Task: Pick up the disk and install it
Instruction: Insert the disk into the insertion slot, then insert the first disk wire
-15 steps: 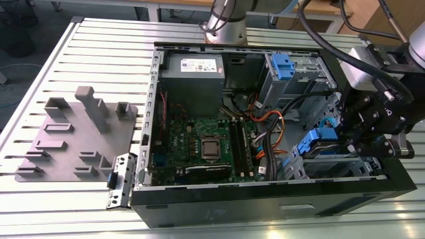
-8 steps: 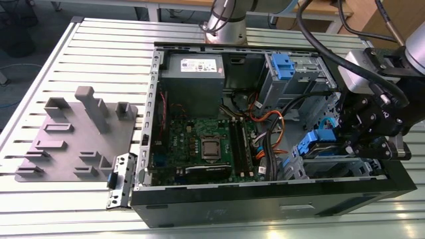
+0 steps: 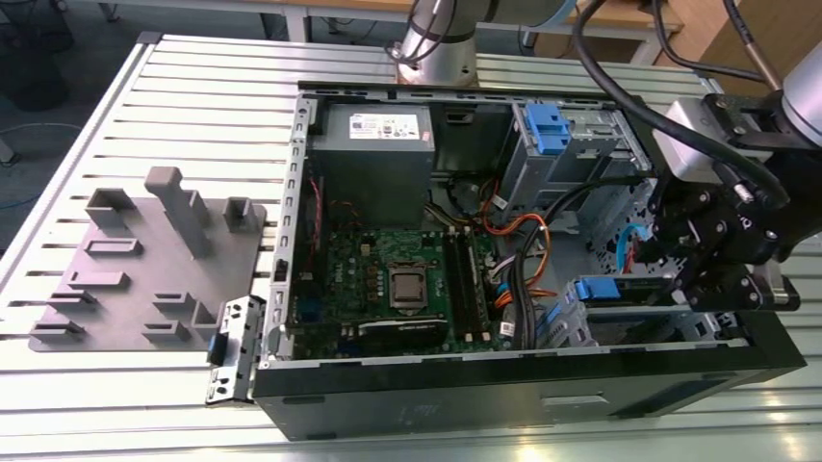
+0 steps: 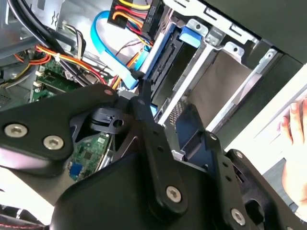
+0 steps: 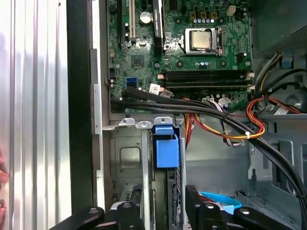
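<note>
The disk point(image 5: 167, 152) stands edge-up in the drive cage point(image 5: 125, 158) at the computer case's point(image 3: 514, 395) front corner. The end effector point(image 5: 165, 212) sits over it; its grip I cannot tell. Tilted, the disk could jam against the cage, and nearby cables point(image 5: 211, 115) might snag.

**Disk mostly hidden inside its drive cage**

The flat silver hard disk with blue plastic side rails point(image 5: 167, 149) stands edge-on in the grey metal drive cage point(image 5: 125, 158), so its label face is hidden in both wrist views. The black robot gripper point(image 5: 165, 208) is cut off by the edge of the first wrist view, and whether it grips the disk cannot be told. In the second wrist view a blurred hand point(image 4: 295, 139) is cropped at the edge.
</note>
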Robot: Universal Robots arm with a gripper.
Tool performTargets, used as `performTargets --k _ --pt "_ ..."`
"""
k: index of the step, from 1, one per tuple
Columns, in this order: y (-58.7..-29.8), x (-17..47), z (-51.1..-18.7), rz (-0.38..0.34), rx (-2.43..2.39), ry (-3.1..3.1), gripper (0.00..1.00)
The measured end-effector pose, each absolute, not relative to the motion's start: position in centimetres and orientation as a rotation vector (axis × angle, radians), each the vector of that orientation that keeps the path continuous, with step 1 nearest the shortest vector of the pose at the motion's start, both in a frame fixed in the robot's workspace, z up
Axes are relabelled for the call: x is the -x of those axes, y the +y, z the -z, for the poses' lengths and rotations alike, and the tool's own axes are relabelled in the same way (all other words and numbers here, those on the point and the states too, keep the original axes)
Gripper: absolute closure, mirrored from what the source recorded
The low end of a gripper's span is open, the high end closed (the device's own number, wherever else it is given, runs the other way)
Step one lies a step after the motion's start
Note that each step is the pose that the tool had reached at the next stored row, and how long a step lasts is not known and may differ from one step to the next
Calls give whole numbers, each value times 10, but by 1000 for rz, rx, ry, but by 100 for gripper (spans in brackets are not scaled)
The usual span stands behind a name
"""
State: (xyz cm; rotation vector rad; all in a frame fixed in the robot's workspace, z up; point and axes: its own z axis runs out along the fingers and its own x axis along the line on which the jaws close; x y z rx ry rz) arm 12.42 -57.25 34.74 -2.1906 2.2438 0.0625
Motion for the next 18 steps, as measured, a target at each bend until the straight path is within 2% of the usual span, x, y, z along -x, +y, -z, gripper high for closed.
performTargets --k 18 --pt "-565 -122 -342 -51 2193 2232 52"
